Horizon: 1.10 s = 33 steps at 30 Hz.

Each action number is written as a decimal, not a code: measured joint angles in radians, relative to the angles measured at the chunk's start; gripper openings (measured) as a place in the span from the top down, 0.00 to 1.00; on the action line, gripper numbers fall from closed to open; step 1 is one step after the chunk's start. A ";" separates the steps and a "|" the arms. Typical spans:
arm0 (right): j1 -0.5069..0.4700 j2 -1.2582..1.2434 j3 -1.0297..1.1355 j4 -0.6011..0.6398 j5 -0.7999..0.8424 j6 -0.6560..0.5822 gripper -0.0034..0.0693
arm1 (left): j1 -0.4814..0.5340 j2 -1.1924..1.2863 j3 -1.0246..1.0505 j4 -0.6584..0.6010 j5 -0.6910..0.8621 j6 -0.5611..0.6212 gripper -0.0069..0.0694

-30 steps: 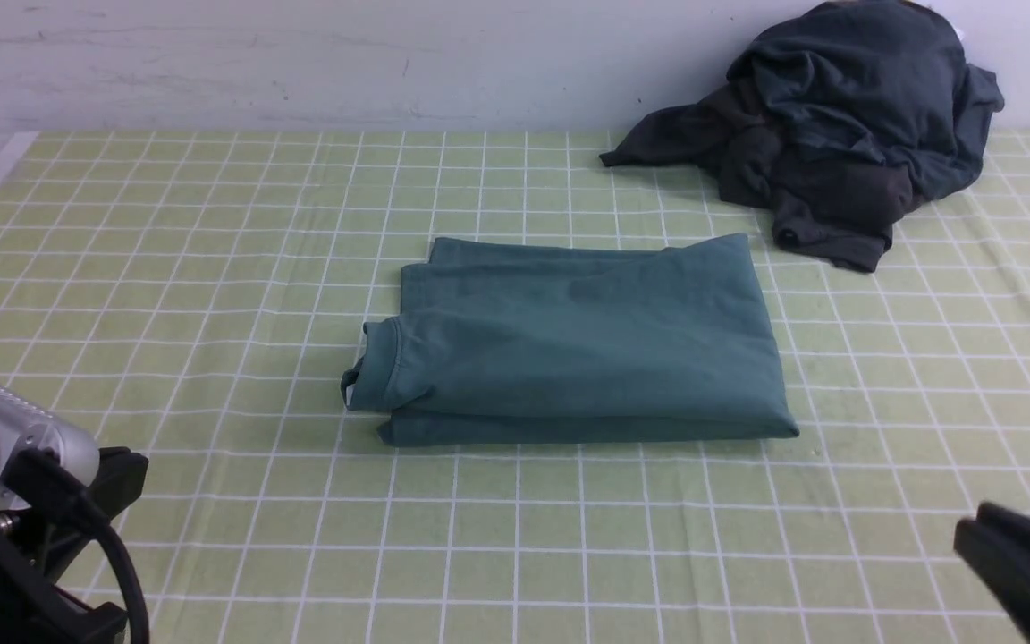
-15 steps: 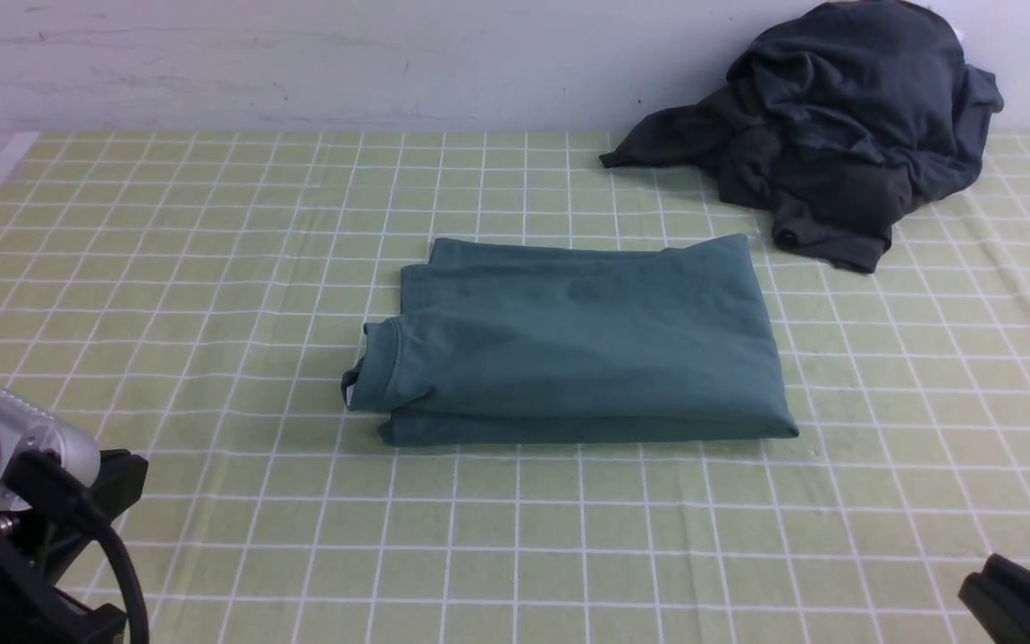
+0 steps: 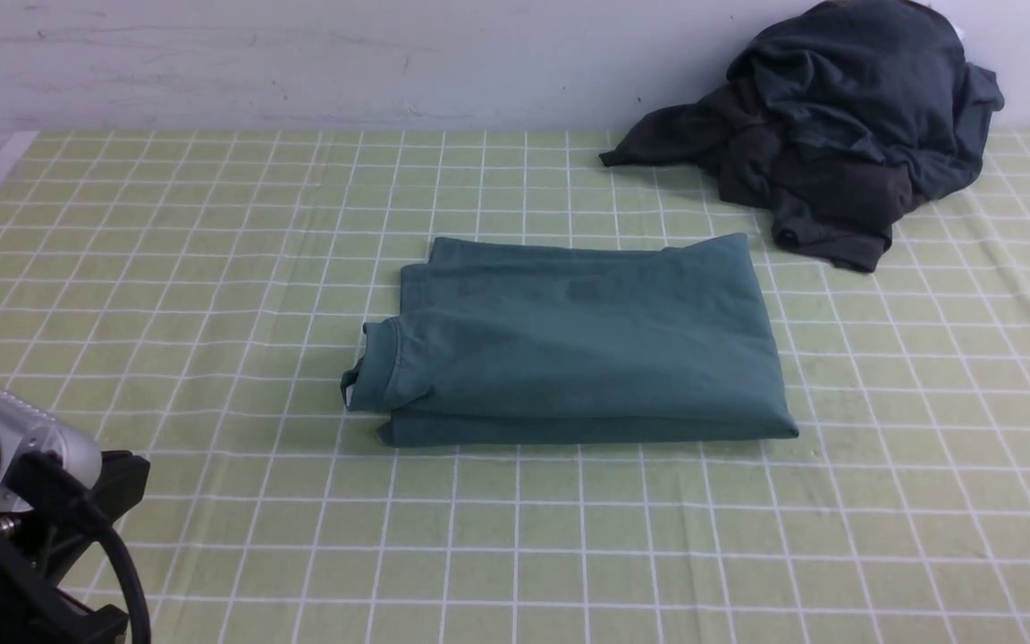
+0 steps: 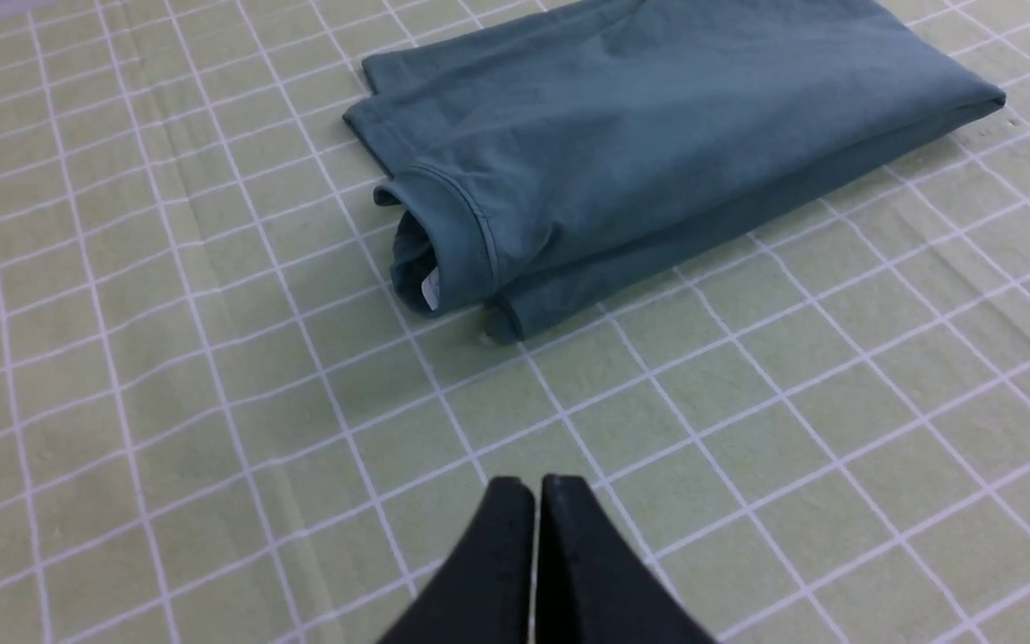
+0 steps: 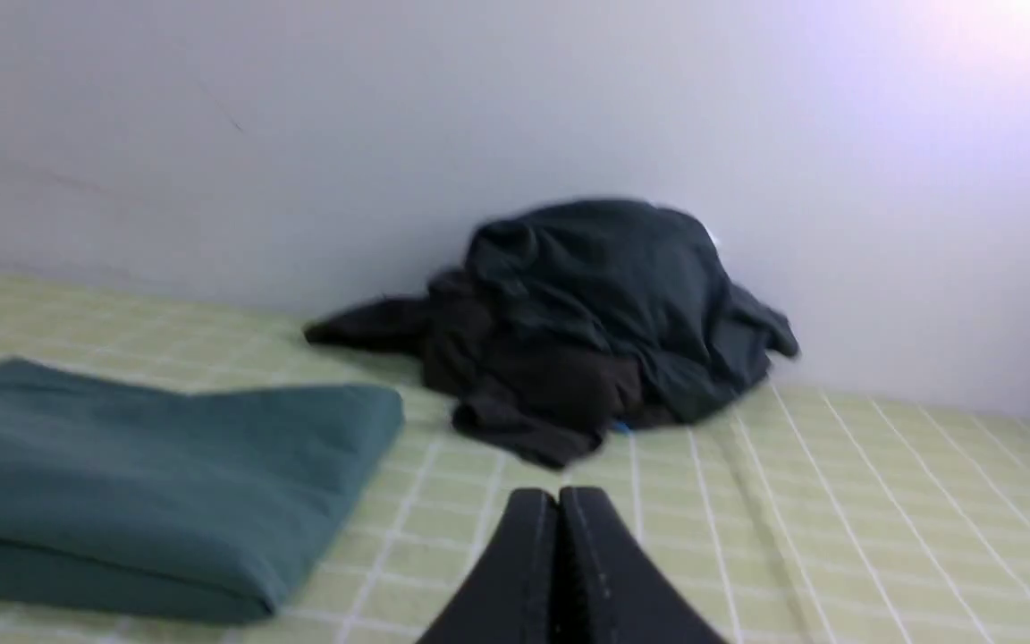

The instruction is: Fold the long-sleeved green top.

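- The green long-sleeved top (image 3: 569, 344) lies folded into a neat flat rectangle near the middle of the table (image 3: 211, 268), which is covered by a light green cloth with a white grid.
- Its crew neck (image 3: 383, 367) sits at the left end of the bundle in the front view, with a bit of white label (image 4: 430, 291) showing inside the collar in the left wrist view.
- The folded edge nearest the robot shows stacked layers; the upper surface is smooth with only faint creases.
- A heap of dark clothes (image 3: 837, 125), charcoal and dark teal, is crumpled at the far right of the table against the pale wall (image 3: 300, 63). It lies apart from the green top.
- The left tool (image 4: 536, 501) has its two black fingers pressed together with nothing between them. It hangs above bare tablecloth, short of the collar end of the top and not touching it.
- Part of the left arm (image 3: 23, 528), with a silver housing and a black cable, fills the lower left corner of the front view.
- The right tool (image 5: 558, 510) is likewise pressed shut and holds nothing. Its wrist view, somewhat blurred, looks over the right end of the top toward the dark heap.
- The right tool does not appear in the front view.
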 joint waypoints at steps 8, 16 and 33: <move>-0.049 0.000 -0.001 0.062 0.235 -0.031 0.97 | 0.000 0.000 0.000 0.000 0.002 0.000 0.91; -0.049 0.000 -0.001 0.062 0.235 -0.039 0.97 | 0.000 0.000 0.000 0.000 0.002 0.000 0.91; -0.049 0.000 -0.001 0.063 0.236 -0.042 0.97 | 0.000 -0.050 0.033 -0.001 -0.004 0.000 0.91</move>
